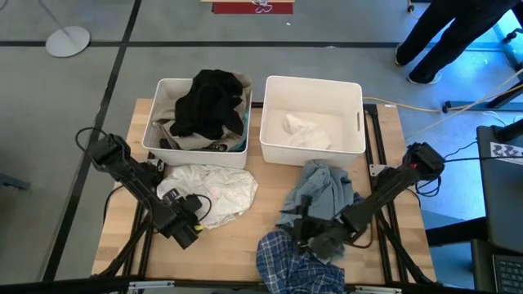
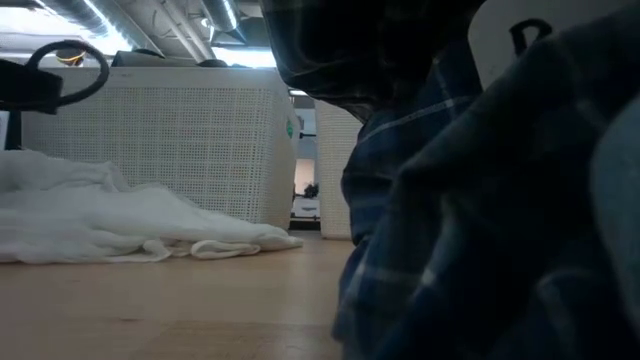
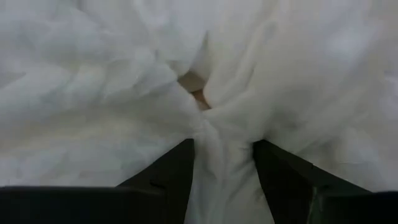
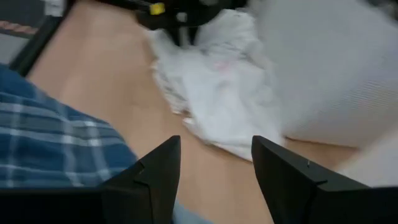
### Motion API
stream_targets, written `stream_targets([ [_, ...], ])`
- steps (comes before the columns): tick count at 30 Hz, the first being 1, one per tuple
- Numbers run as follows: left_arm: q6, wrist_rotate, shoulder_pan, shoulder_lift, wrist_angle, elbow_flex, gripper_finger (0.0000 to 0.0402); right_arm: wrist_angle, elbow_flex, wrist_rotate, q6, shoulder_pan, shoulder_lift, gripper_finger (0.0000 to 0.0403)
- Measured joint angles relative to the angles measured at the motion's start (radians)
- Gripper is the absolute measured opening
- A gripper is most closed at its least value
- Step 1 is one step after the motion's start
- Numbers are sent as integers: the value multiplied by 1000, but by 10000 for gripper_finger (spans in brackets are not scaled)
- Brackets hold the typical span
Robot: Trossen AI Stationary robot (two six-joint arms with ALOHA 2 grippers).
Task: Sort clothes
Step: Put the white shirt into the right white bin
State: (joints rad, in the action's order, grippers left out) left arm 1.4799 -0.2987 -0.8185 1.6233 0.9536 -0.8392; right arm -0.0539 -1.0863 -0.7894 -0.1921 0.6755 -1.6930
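Note:
A white garment (image 1: 219,189) lies crumpled on the table in front of the left bin. My left gripper (image 1: 189,222) points steeply down into its near left part, open, with a bunch of cloth (image 3: 224,146) between the fingers. A light blue denim garment (image 1: 323,189) and a blue plaid garment (image 1: 286,265) lie heaped at the near right. My right gripper (image 1: 310,241) hangs over that heap, open and empty (image 4: 216,146), facing the white garment (image 4: 211,81). My left gripper comes from above with its open fingers (image 3: 174,168) sunk into the white garment. A gathered ridge of cloth (image 3: 221,140) stands between them, and folds run out from it. How many layers there are I cannot tell. The garment lies on the table.
Two white bins stand along the table's far side. The left bin (image 1: 157,122) holds black clothes (image 1: 208,102) and others; the right bin (image 1: 274,147) holds a white piece (image 1: 306,131). Bare wood (image 1: 237,237) shows between the garments. A person's legs (image 1: 441,41) are beyond the far right corner.

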Motion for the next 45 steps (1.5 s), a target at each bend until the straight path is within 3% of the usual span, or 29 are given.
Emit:
stream_targets([
  [10, -99, -110, -5, 33, -268, 12, 164, 376, 0, 270, 153, -128, -152, 200],
  [16, -246, -148, -5, 37, -441, 15, 164, 460, 0, 416, 177, -193, -194, 200],
  [24, -353, -139, -5, 18, -460, -17, 164, 535, 0, 443, 171, -262, -193, 201],
  [27, -394, -142, -5, -20, -449, -45, 164, 509, -12, 496, 172, -287, -193, 214],
  [32, -381, -156, -11, -89, -358, -75, 164, 425, -100, 570, 201, -305, -222, 269],
  [37, -233, -158, -40, -134, -189, -75, 164, 254, -253, 565, 250, -305, -322, 316],
  [40, -118, -146, -63, -135, -71, -71, 164, 165, -339, 489, 251, -313, -392, 327],
  [45, -55, -143, -84, -133, -149, 0, 164, 122, -410, 511, 201, -349, -476, 330],
])
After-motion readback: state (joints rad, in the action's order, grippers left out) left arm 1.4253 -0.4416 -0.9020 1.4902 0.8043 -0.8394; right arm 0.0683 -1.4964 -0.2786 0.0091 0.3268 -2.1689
